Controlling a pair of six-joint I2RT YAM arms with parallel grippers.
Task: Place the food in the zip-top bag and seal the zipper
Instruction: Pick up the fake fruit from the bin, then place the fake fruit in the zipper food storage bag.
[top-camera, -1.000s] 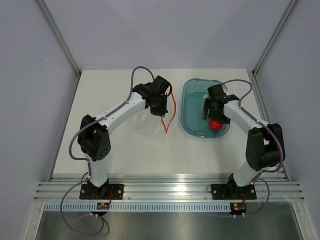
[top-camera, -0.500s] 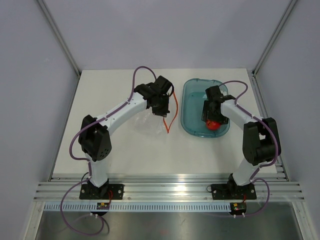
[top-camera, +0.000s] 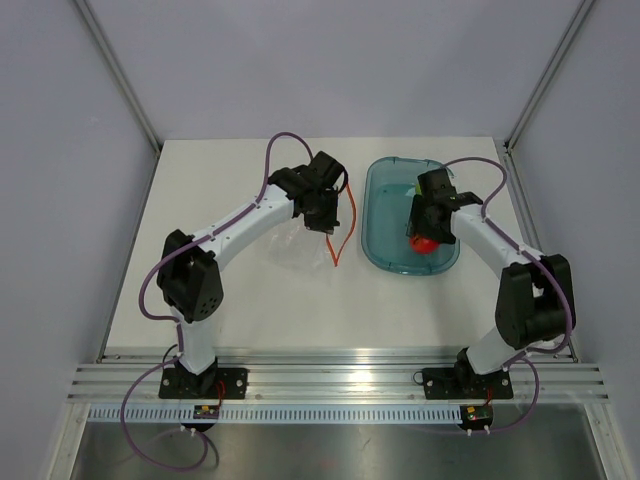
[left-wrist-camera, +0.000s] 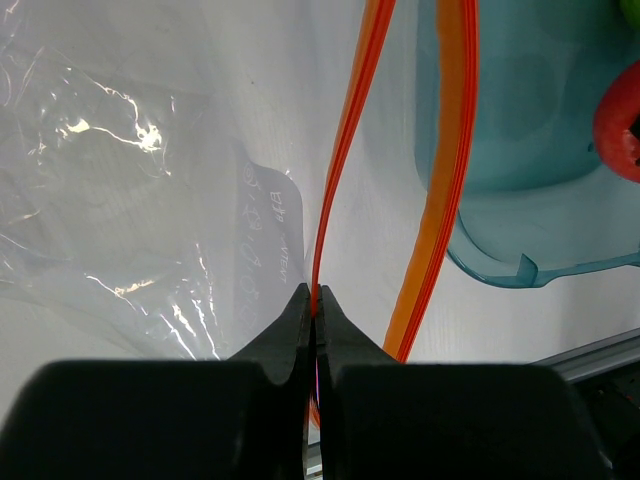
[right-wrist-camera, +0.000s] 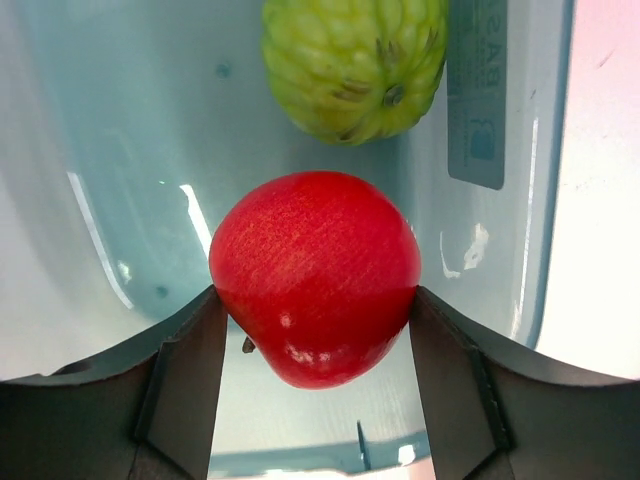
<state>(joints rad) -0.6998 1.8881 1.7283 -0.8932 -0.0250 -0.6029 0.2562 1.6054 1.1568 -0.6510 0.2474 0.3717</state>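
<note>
The clear zip-top bag (top-camera: 288, 232) lies on the white table left of the teal tray (top-camera: 383, 205). My left gripper (top-camera: 326, 222) is shut on one lip of its orange-red zipper (top-camera: 346, 222). In the left wrist view the gripper (left-wrist-camera: 314, 300) pinches the zipper strip (left-wrist-camera: 340, 170); the other lip (left-wrist-camera: 440, 200) hangs apart, so the bag (left-wrist-camera: 130, 200) stands open. My right gripper (top-camera: 424, 236) is inside the tray, shut on the red fruit (top-camera: 426, 243). In the right wrist view the gripper (right-wrist-camera: 315, 300) presses both sides of the red fruit (right-wrist-camera: 315, 270). One lime-green fruit (right-wrist-camera: 355, 60) lies just beyond. The second green fruit is not visible.
The teal tray's rim (left-wrist-camera: 500, 272) lies close to the right of the open bag mouth. The red fruit (left-wrist-camera: 622, 120) shows inside it in the left wrist view. The tray wall (right-wrist-camera: 100, 160) curves round the right gripper. Metal frame posts stand at the table's back corners.
My right gripper has moved onto the red fruit and closed on it; the fruit has shifted slightly left. The left gripper has held the zipper almost still.
</note>
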